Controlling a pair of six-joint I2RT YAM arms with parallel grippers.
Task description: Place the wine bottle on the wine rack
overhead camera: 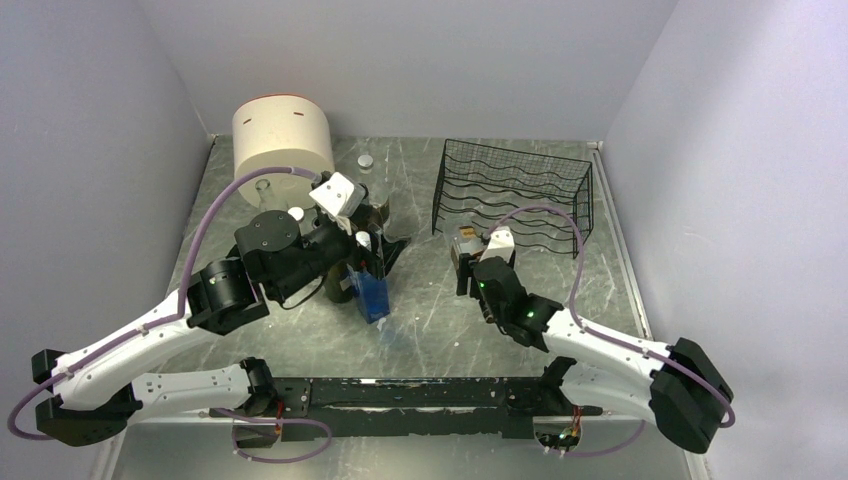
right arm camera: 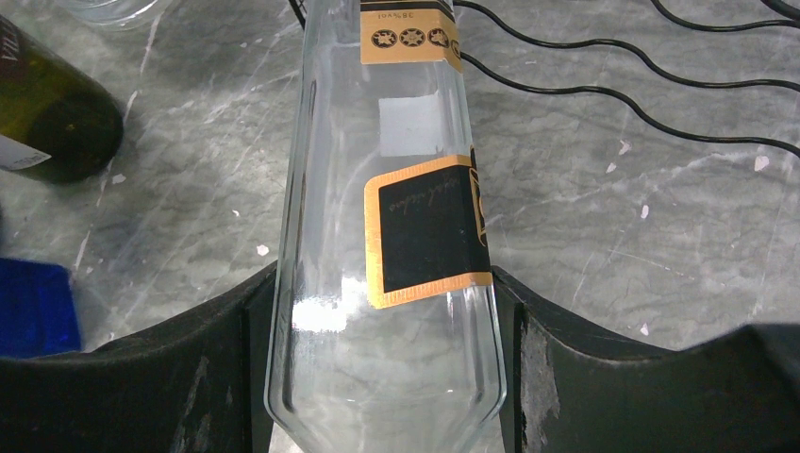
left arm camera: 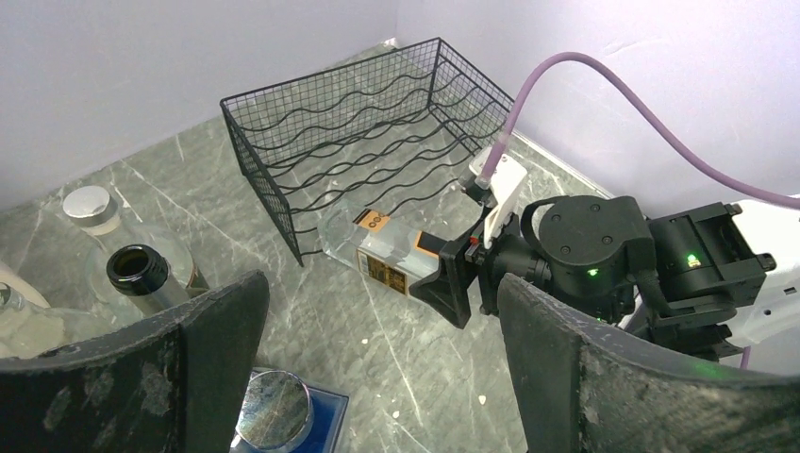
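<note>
The black wire wine rack stands at the back right; it also shows in the left wrist view. My right gripper is shut on a clear glass wine bottle with black and orange labels. It holds the bottle lying level, base toward the rack's front edge, as the left wrist view shows. The rack's wires lie just beyond the bottle. My left gripper is open and empty above a blue square bottle, whose silver cap shows between the fingers.
A cream cylindrical container stands at the back left. Several bottles cluster by it: a dark green one, a clear one with a silver cap, and another cap. A dark bottle lies left of the held one.
</note>
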